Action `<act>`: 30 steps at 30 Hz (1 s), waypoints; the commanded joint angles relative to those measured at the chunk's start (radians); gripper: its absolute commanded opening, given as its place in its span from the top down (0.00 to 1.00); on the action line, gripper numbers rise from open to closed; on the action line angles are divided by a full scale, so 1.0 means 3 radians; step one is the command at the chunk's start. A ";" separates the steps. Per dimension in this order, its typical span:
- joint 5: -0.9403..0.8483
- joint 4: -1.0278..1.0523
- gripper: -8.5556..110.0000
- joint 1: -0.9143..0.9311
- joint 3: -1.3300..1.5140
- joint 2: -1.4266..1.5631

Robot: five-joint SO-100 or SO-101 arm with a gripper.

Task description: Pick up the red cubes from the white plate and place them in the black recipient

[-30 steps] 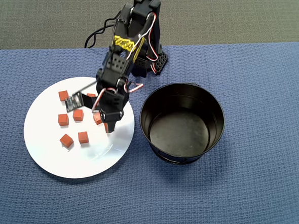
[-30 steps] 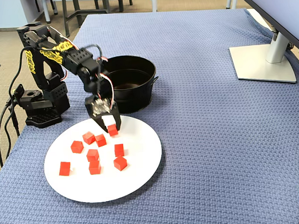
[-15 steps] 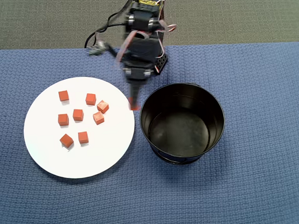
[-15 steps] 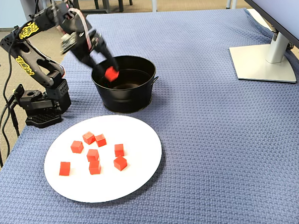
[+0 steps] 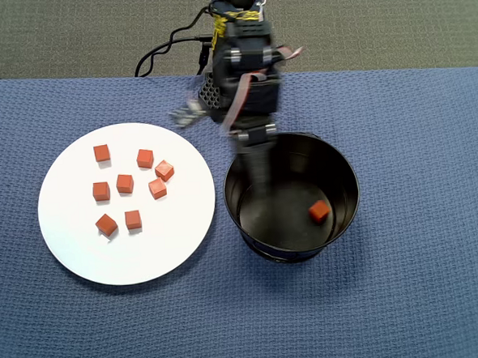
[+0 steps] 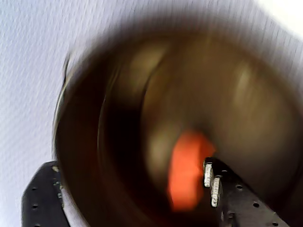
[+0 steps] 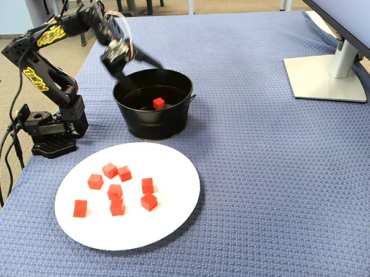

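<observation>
In the overhead view the white plate (image 5: 73, 254) lay well to the left of the claw (image 5: 256, 171), and eight red cubes (image 5: 125, 183) sat loose on it, none stacked, clustered toward the plate's near side to the arm. The fixed view showed the same eight cubes (image 7: 115, 191) on the plate (image 7: 170, 219). The claw itself was blurred above the rim of the black recipient (image 5: 348, 172), and its fingers pinched nothing. In the wrist view the two fingers (image 6: 214, 187) stood spread, framing a smeared orange cube (image 6: 185, 172) inside the dark recipient (image 6: 85, 156). That cube (image 5: 319, 211) rested on the recipient's floor, below and slightly right of the claw in the overhead view; the fixed view also showed it (image 7: 159, 103) inside the recipient (image 7: 154, 124). By my reading, the next pick lay leftward: the nearest cube (image 5: 165, 170) was the tilted one closest to the recipient.
</observation>
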 commanded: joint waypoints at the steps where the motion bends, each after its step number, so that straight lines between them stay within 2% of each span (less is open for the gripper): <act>1: -0.0895 -0.0470 0.64 0.1033 0.0240 -0.0092; 4: -0.1058 -0.0879 0.65 0.1483 0.0450 -0.0409; 8: -0.1529 -0.1002 0.66 0.1836 0.0562 -0.0711; 13: -0.2541 -0.1171 0.66 0.2107 0.0583 -0.1069; 18: -0.3549 -0.0946 0.66 0.2240 0.0455 -0.1207; 23: -0.3370 -0.0961 0.69 0.2188 0.0358 -0.1314; 30: -0.3278 -0.1396 0.70 0.2168 0.0701 -0.1432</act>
